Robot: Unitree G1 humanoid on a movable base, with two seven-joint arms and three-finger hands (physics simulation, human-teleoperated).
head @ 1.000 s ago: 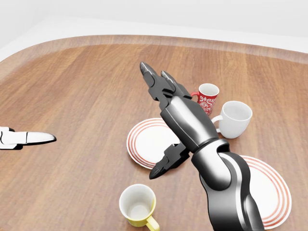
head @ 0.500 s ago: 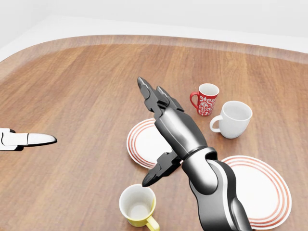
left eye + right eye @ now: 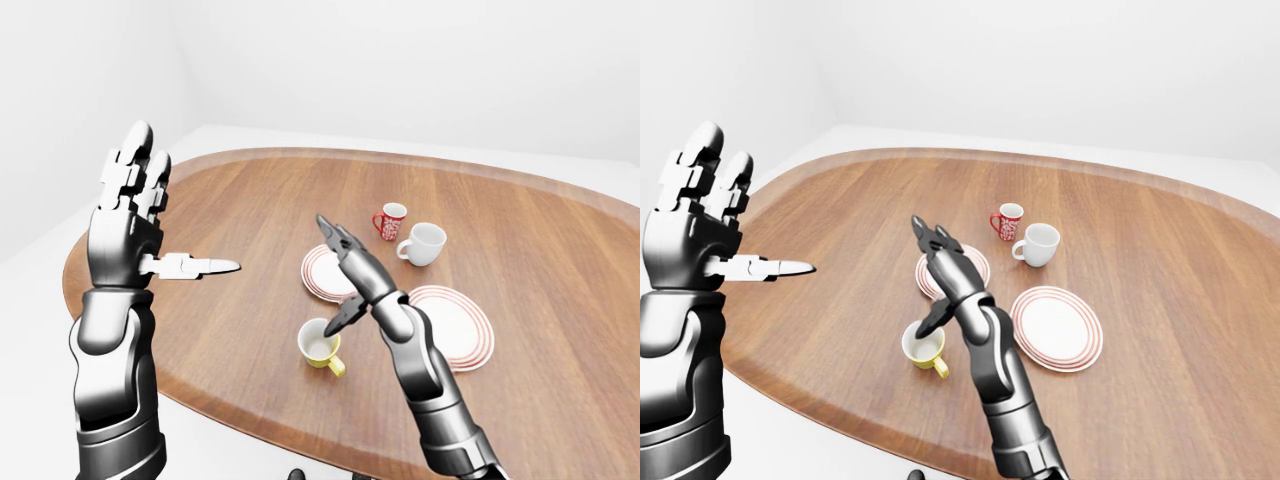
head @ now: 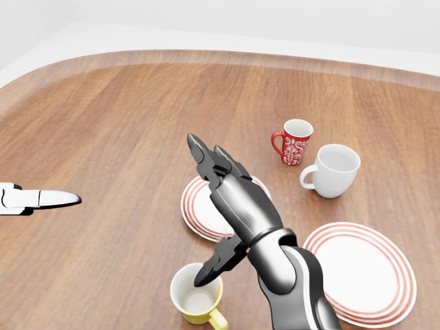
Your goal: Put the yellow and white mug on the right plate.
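The right hand (image 4: 223, 206) has drawn nearer and leftward, its open fingers (image 4: 206, 159) now clear of the red mug (image 4: 294, 141). Its thumb tip now overlaps the rim of the yellow and white mug (image 4: 197, 294).

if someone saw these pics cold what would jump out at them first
First, the right hand, open, stretched over the wooden table in the head view's centre, thumb hanging just above the yellow and white mug at the bottom edge. Next, the left hand, raised open at the left-eye view's left. Then the two red-ringed plates: the left plate under the hand, the right plate lower right.
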